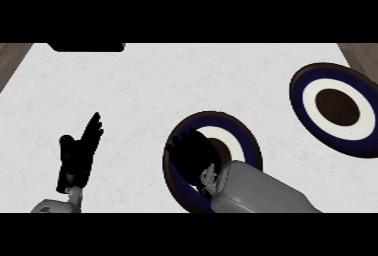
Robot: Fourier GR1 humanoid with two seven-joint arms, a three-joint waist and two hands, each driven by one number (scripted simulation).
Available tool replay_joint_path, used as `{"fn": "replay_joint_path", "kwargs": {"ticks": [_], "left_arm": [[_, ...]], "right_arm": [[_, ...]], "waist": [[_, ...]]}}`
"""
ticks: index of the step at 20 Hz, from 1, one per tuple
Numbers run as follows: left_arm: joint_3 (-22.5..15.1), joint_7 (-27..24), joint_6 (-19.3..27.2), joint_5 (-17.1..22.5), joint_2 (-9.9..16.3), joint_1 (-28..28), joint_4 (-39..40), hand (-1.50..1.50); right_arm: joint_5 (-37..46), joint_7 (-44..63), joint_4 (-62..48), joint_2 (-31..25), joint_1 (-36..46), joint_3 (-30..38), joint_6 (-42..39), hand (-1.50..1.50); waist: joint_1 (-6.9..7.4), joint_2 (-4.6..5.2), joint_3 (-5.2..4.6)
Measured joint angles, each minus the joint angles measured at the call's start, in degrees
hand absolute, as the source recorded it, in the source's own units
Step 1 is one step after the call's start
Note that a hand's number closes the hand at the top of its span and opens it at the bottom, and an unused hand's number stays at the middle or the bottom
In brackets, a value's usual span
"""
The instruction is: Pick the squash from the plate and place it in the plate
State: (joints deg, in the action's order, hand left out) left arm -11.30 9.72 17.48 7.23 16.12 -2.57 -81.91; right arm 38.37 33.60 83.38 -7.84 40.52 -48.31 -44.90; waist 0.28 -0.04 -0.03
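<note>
A dark blue plate (pixel 247 137) with a white ring and brown centre lies near the middle of the counter. My right hand (pixel 193 154) hangs low over its left half, covering the centre. No squash shows anywhere; the hand hides whatever lies under it. A second plate (pixel 336 80) of the same pattern sits at the far right with nothing on it. My left hand (pixel 80 150) rests open at the lower left, fingers up, away from both plates.
The white counter (pixel 148 85) has wooden strips at its top left and top right corners. A dark object (pixel 87 46) sits at the counter's far edge, upper left.
</note>
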Motion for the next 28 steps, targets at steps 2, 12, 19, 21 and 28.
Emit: {"fn": "replay_joint_path", "kwargs": {"ticks": [2, 12, 19, 21, 28], "left_arm": [[0.0, 0.2, -0.1, -0.7, -0.4, 0.3, -0.4, 0.00], [2.1, 2.2, -1.8, -3.0, -2.3, -0.6, -0.7, 0.00], [3.9, 3.1, -3.0, -4.2, -3.3, -0.7, -1.7, 0.00], [3.7, 3.0, -2.6, -5.4, -4.2, -0.7, -1.5, 0.00], [5.4, 3.8, -4.2, -6.1, -4.5, -1.3, -1.3, 0.00]], "right_arm": [[1.8, -0.3, -1.3, 1.0, -1.0, 0.0, -0.1, -1.50], [9.7, -4.8, -4.0, 3.6, -4.9, 1.9, -2.4, -1.50], [15.2, -9.5, -7.7, 4.7, -6.1, 3.9, -1.3, -1.50], [16.5, -10.4, -9.2, 5.6, -6.4, 3.9, -0.9, -1.50], [21.7, -16.8, -12.0, 4.6, -6.4, 4.2, 0.6, 1.50]], "waist": [[0.00, 0.00, 0.01], [-0.07, 0.03, 0.02], [-0.04, 0.05, 0.03], [-0.03, 0.04, 0.03], [-0.02, 0.04, 0.03]]}}
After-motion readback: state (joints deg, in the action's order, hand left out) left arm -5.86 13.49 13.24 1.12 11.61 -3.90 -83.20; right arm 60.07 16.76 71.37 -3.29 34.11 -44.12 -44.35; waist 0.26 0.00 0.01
